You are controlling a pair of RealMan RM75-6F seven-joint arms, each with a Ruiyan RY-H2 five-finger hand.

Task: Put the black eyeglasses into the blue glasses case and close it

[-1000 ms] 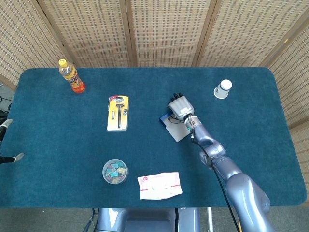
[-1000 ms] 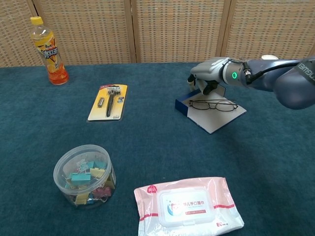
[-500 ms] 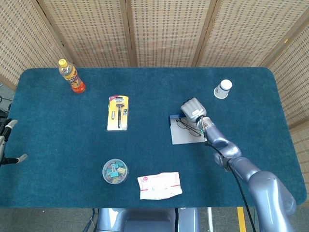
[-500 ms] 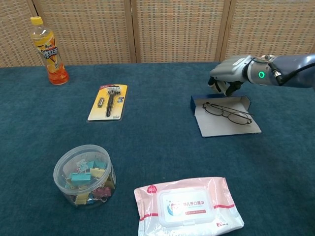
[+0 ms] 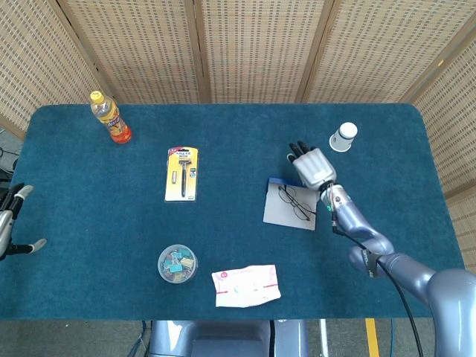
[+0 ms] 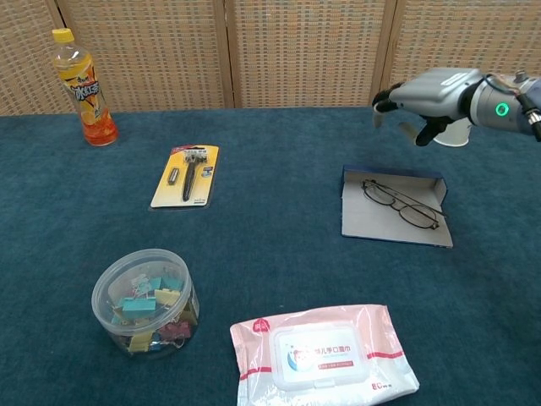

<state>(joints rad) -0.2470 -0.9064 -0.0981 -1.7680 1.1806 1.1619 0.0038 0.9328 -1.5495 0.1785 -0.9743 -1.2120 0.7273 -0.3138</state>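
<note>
Blue table (image 6: 254, 245): our right hand (image 6: 427, 93) hovers open, empty, just beyond the case (image 6: 372, 222); closing the case carelessly could crush the glasses (image 6: 400, 203).

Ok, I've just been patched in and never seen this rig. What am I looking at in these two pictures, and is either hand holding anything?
One picture looks down from the robot's head, the other looks forward from its chest, both at the same blue table. The right hand hangs open just beyond the blue glasses case, holding nothing. The case lies open and flat, with the black eyeglasses resting on it. The left hand shows only at the left edge of the head view; I cannot tell how it stands. Also on the table: an orange drink bottle, a packaged razor, a tub of binder clips, a pack of wet wipes and a white cup.
</note>
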